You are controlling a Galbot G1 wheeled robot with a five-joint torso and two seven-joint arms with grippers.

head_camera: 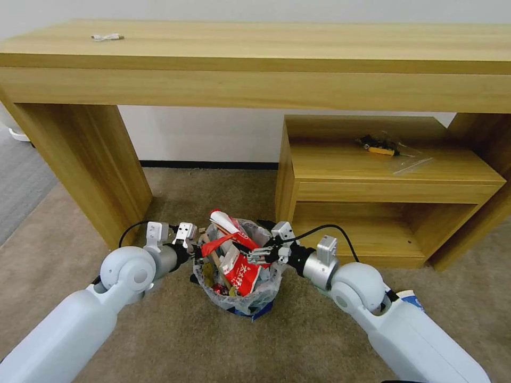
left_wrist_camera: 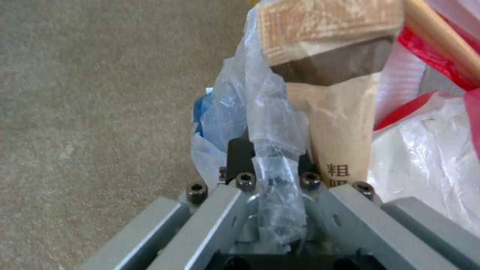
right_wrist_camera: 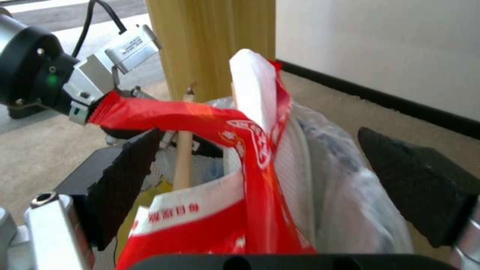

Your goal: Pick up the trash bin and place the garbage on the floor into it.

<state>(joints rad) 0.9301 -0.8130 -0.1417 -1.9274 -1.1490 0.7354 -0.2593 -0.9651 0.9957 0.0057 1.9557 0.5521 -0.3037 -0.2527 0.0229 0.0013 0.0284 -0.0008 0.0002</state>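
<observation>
Left claw (left_wrist_camera: 272, 187) pinches the bin's plastic bag (left_wrist_camera: 270, 123) at the rim. In the right wrist view, the right claw (right_wrist_camera: 280, 180) gapes wide around a red wrapper (right_wrist_camera: 200, 116), gripping nothing.

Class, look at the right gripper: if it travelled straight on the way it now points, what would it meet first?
Most likely the red and white wrapper sticking up from the trash bin: it lies directly between the open fingers of the right gripper. Beyond it is the left gripper, though depth is unclear.

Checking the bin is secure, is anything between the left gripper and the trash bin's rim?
Nothing apart from the liner: the left gripper is shut on the trash bin rim, with the plastic bag pinched between its fingers.
</observation>
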